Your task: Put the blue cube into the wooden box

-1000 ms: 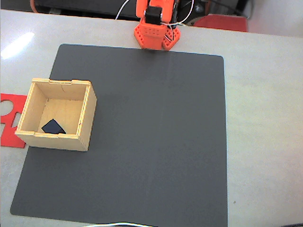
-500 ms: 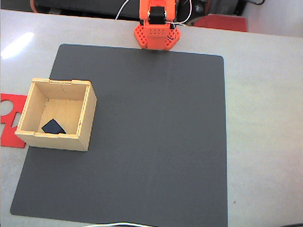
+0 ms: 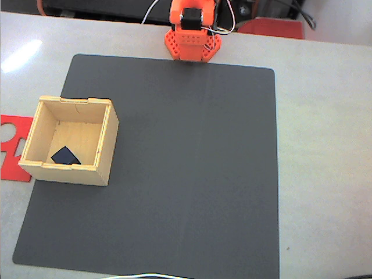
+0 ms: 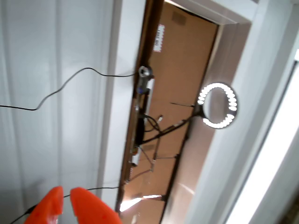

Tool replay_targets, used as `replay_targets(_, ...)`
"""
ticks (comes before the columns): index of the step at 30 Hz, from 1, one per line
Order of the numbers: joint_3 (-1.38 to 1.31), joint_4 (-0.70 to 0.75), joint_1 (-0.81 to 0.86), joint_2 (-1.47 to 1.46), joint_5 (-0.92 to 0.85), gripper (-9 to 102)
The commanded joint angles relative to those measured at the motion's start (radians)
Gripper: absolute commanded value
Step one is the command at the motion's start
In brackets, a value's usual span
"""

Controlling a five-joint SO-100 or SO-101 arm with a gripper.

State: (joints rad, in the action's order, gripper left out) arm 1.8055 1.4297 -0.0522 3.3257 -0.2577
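I see the blue cube (image 3: 65, 156) lying tilted in the lower left corner of the wooden box (image 3: 104, 139), at the frame's left. It looks light, stiff and matte — I'd pinch two opposite flat faces. My gripper (image 4: 66, 198) points about level, fingertips nearly together, holding nothing

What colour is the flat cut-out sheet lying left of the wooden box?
Red; the cut-out sheet shows best in the fixed view, beside the wooden box.

A pale table (image 3: 325, 116) carries a dark mat (image 3: 192, 174), the arm's orange base (image 3: 190, 43) and a red cut-out sheet (image 3: 11, 148).
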Motion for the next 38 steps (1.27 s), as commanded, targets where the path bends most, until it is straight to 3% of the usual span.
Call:
replay_targets(1, 0.190, -0.118, -0.008, 0.015, 0.000, 0)
replay_targets(6, 0.555, -0.313, 0.046, 0.015, -0.017, 0)
replay_targets(14, 0.979, -0.426, 0.152, 0.014, -0.021, 0)
replay_targets(26, 1.244, -0.413, 0.235, 0.012, 0.014, 0)
replay_targets(38, 1.253, -0.410, 0.285, 0.012, 0.072, 0)
